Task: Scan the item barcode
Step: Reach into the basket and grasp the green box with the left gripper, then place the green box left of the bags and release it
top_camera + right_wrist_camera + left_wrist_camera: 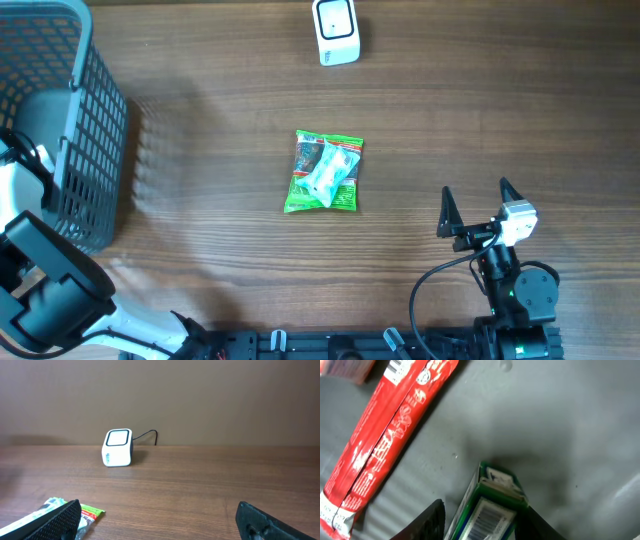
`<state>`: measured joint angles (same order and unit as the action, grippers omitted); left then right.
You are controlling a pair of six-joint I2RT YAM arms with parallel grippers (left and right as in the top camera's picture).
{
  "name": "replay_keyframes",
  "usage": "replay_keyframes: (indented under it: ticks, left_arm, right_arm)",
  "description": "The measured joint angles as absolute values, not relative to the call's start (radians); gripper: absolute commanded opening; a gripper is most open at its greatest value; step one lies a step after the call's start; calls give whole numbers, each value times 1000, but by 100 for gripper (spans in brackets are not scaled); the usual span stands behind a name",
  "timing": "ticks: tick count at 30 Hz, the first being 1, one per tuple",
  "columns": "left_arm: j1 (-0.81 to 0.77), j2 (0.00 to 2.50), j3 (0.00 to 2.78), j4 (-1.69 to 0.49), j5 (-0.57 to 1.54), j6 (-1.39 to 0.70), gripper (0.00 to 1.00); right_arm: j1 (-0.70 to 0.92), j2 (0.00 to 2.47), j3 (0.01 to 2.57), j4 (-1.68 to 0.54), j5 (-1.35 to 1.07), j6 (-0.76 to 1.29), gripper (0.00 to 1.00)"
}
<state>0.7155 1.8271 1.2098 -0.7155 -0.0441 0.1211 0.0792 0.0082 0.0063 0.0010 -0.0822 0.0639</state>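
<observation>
left gripper (pixel 484 511) — astride green box (pixel 499 482)

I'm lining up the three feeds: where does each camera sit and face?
Overhead: above the table, looking down; left arm, right arm, basket, green packet, scanner show.
Left wrist: inside the basket, facing its floor; own fingers flank a green box.
Right wrist: low over the table, facing the scanner; own fingers show.
Shared: overhead and right wrist both show scanner, green packet.
</observation>
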Motion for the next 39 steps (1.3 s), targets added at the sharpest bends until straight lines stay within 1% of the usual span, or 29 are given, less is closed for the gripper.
replay_keyframes:
  ticks: [1, 2, 6, 7, 10, 11, 17, 20, 24, 29, 31, 32, 34, 36, 39]
  left_arm:
    - [715, 1827, 1210, -712, -39, 127, 28]
    - [715, 1827, 1210, -712, -35, 122, 41]
    - [715, 1827, 1210, -714, -27, 122, 41]
    - [715, 1827, 1210, -715, -27, 122, 39]
    - [715, 1827, 1210, -721, -27, 126, 18]
    - [715, 1827, 1210, -721, -27, 119, 15]
    - [715, 1827, 1221, -738, -27, 103, 15]
    - [715, 1826, 1283, -759, -27, 99, 15]
    - [715, 1789, 1429, -771, -27, 99, 15]
    - [706, 1644, 1677, -763, -27, 92, 16]
    - [686, 1588, 1747, -759, -26, 76, 18]
    - [654, 1522, 1787, -749, -9, 39, 18]
    - [606, 1451, 1802, -736, 36, -9, 18]
    - [525, 1379, 1805, -756, 104, -67, 18]
    - [381, 1333, 1806, -867, 162, -134, 15]
  right_arm:
    - [79, 8, 6, 1, -82, 64, 100]
    - [79, 8, 6, 1, -82, 64, 100]
    - [79, 8, 6, 1, -82, 64, 100]
    - [79, 8, 6, 1, -82, 64, 100]
    - [79, 8, 6, 1, -82, 64, 100]
    - [79, 8, 6, 1, -82, 64, 100]
    - [79, 8, 6, 1, -82, 64, 100]
    - [79, 8, 6, 1, -82, 64, 100]
    - [79, 8, 6, 1, -82, 64, 100]
    - [79, 8, 6, 1, -82, 64, 100]
    - [79, 8, 6, 1, -82, 64, 100]
    - [79, 8, 6, 1, -82, 64, 100]
    - [79, 8, 6, 1, -82, 64, 100]
    - [79, 8, 6, 1, -82, 64, 100]
    - [79, 8, 6, 1, -82, 64, 100]
